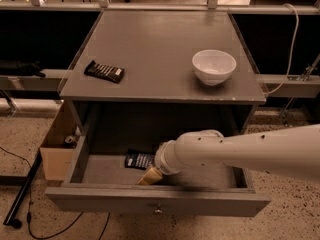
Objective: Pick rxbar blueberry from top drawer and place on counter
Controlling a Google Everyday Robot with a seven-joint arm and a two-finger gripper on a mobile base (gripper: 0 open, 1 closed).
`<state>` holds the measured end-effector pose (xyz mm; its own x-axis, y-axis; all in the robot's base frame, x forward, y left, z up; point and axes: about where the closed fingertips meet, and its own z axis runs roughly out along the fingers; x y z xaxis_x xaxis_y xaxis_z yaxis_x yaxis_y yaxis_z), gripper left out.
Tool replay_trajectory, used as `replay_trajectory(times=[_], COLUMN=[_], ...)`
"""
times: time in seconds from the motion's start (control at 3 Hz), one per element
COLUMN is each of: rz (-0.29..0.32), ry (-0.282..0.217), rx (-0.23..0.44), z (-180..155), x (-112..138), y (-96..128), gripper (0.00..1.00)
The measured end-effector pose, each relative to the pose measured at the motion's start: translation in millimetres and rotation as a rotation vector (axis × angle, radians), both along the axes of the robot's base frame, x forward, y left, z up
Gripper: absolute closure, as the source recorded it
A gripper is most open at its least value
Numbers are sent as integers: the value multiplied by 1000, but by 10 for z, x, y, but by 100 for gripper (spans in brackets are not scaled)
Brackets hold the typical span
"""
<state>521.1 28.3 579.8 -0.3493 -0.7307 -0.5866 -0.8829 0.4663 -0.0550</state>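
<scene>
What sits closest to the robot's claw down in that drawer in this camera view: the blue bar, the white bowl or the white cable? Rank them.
From the gripper, low at the front of the top drawer:
1. rxbar blueberry, just behind it on the drawer floor.
2. White bowl, up on the counter, to the right.
3. White cable, beyond the counter's right edge.

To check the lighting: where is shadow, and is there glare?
Camera view: the counter is evenly lit, without strong glare; the white bowl brightest; the top drawer is dark inside, where the rxbar blueberry lies dim beside the hand.
</scene>
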Motion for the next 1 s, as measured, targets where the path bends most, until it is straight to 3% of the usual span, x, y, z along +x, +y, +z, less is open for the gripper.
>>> replay_trajectory(times=[1.0], rz=[0], ry=[0], rx=[0], z=[0], x=[0], y=[0], gripper=[86])
